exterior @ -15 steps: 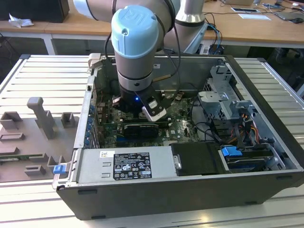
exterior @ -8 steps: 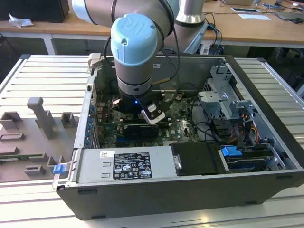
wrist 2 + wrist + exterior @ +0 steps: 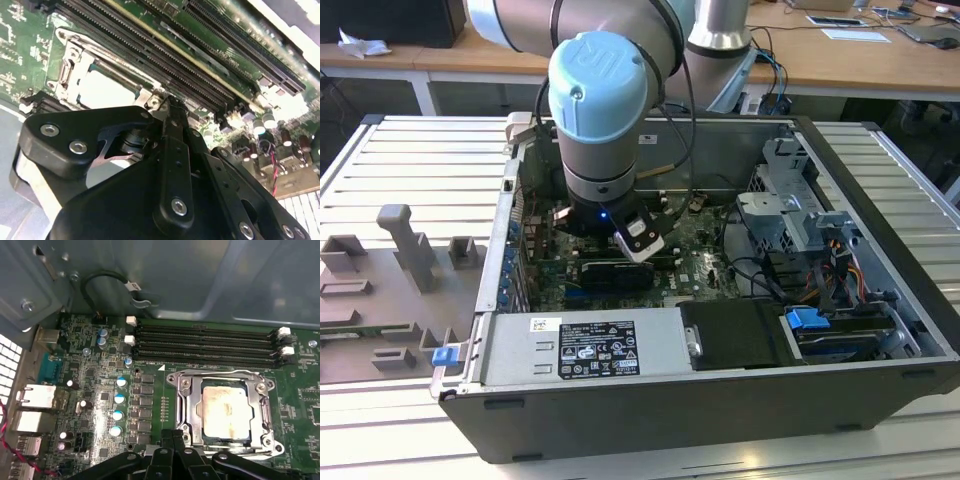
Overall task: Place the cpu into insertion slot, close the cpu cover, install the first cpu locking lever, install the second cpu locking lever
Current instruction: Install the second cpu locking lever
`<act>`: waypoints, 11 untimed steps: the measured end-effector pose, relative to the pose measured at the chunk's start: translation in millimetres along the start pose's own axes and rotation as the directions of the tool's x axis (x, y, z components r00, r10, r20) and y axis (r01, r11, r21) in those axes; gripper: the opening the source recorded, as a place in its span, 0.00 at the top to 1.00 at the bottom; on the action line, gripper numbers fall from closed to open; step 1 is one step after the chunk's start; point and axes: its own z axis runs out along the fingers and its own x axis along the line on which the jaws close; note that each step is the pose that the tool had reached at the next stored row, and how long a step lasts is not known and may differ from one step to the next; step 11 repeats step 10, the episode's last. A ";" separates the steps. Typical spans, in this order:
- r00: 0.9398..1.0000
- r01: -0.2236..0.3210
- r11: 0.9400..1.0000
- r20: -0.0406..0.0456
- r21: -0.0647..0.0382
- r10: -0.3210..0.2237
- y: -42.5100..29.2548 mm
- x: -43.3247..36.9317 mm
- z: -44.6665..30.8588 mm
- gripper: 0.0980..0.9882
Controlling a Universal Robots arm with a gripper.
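The cpu (image 3: pixel 224 411) lies flat in the insertion slot (image 3: pixel 188 412), its pale metal top showing through the cut-out of the cpu cover (image 3: pixel 260 410), which lies down over it. A wire lever (image 3: pixel 220 372) runs along the socket's far edge. My gripper (image 3: pixel 173 434) hovers just off the socket's near edge, fingers closed together with nothing visible between them. In the second wrist view the gripper (image 3: pixel 169 101) tips sit right beside the socket, with the cpu (image 3: pixel 102 90) under its cover (image 3: pixel 70 60). In the exterior view the arm (image 3: pixel 600 110) reaches down into the open computer case (image 3: pixel 880 220).
Long black memory slots (image 3: pixel 205 342) run beside the socket, and small capacitors (image 3: pixel 119 400) and rear ports (image 3: pixel 35 396) stand on its other side. A black cable (image 3: pixel 100 282) loops by the case wall. The power supply (image 3: pixel 585 348), drive cage (image 3: pixel 785 215) and a grey fixture tray (image 3: pixel 390 290) surround the work area.
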 end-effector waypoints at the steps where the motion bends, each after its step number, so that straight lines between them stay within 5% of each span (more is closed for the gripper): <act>1: 1.000 0.000 1.000 0.000 0.000 0.000 0.7 -0.1 -2.0 0.99; 11: 1.000 0.000 1.000 0.000 0.000 0.000 6.1 -0.9 -16.5 0.99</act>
